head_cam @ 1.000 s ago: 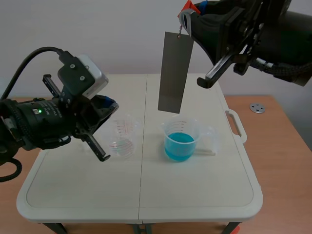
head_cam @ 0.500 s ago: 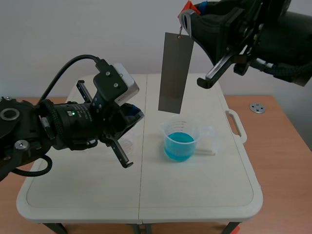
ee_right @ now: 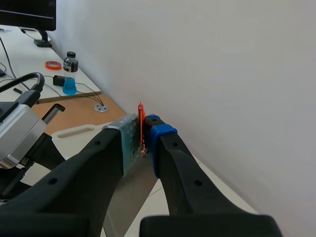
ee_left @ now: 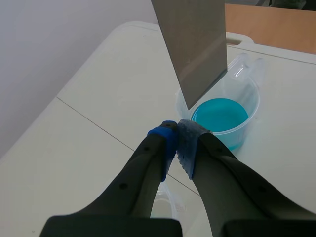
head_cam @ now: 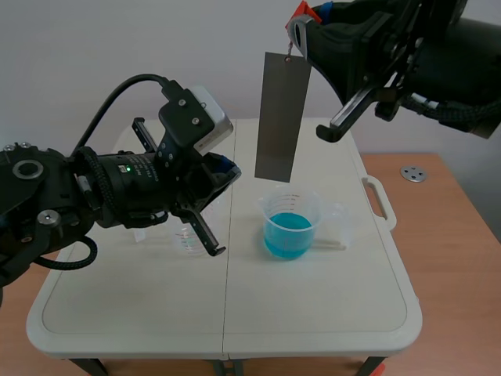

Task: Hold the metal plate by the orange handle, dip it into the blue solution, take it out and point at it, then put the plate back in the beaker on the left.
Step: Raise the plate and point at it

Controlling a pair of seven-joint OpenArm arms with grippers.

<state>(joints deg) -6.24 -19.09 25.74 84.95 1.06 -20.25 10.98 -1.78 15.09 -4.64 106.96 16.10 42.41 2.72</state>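
The right gripper (ee_right: 143,138) was clamped on the orange handle (ee_right: 141,114), with the plate (head_cam: 282,116) hanging above the blue beaker (head_cam: 291,225). The left gripper (ee_left: 176,138), fingers pressed together on nothing, aimed toward the plate's lower end. Pointing well probably meant nearing that end without nudging the plate.

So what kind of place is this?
Likely a lab or robot test room: a beaker of blue liquid on a white table, a metal plate hanging from the right gripper, and a desk with a monitor.
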